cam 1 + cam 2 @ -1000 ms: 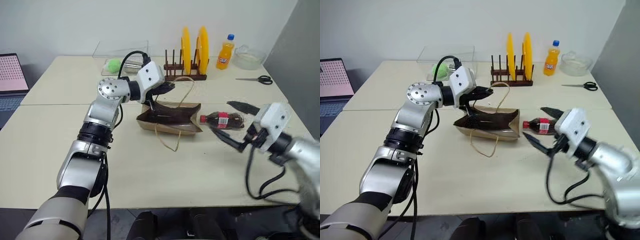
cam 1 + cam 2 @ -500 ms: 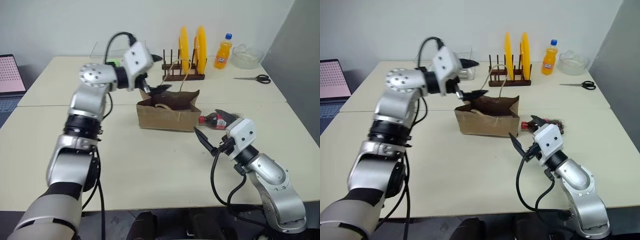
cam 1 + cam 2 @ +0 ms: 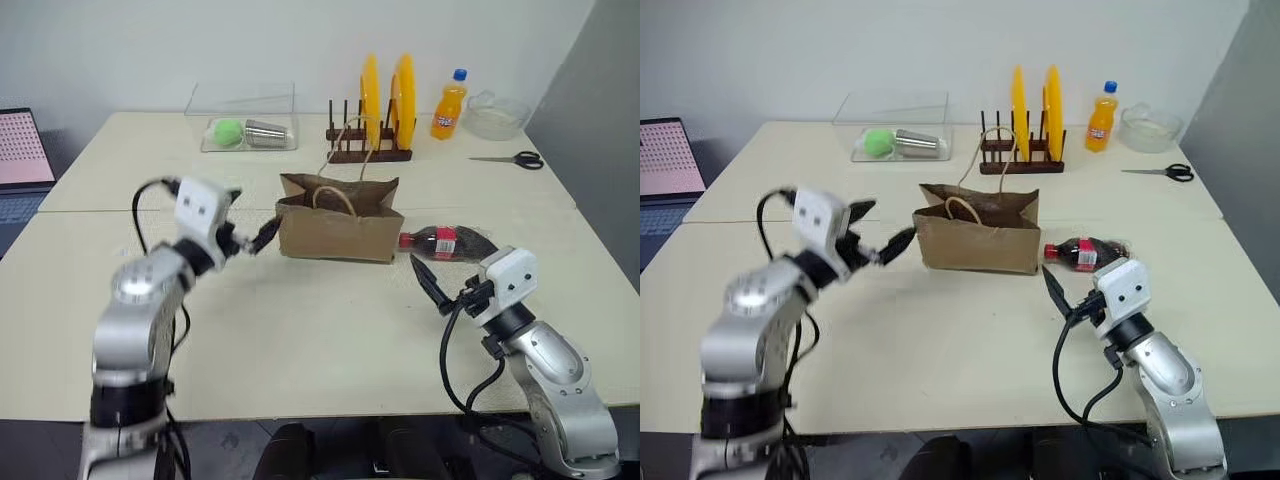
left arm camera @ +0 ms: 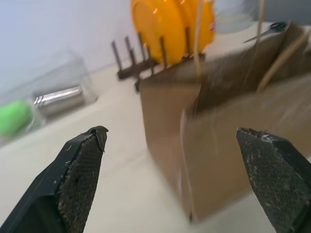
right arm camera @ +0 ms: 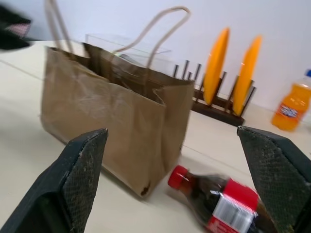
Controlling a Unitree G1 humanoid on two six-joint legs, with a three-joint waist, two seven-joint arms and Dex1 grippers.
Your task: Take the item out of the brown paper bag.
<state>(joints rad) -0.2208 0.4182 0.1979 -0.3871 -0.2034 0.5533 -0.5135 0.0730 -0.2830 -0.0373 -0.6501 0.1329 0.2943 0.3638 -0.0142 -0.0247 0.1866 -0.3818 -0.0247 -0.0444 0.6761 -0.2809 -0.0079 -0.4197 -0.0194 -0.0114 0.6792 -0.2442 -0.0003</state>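
Cola bottle (image 3: 443, 241) lies on bench (image 3: 330, 320), just right of upright brown paper bag (image 3: 338, 219), outside it. Left pincer (image 3: 258, 238) fingers apart, empty, left of bag. Right pincer (image 3: 432, 285) apart, empty, near bottle. Task looks done; next only retreat arms.

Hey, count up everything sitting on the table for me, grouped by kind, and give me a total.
Bottles: 2, a clear plastic cola bottle with red cap and an orange soda bottle with blue cap
Yellow plates: 2
Wooden plate rack: 1
Brown paper bag: 1
Clear plastic boxes: 1
Glass bowls: 1
Scissors: 1
Green ball: 1
Steel cup: 1
Total: 11
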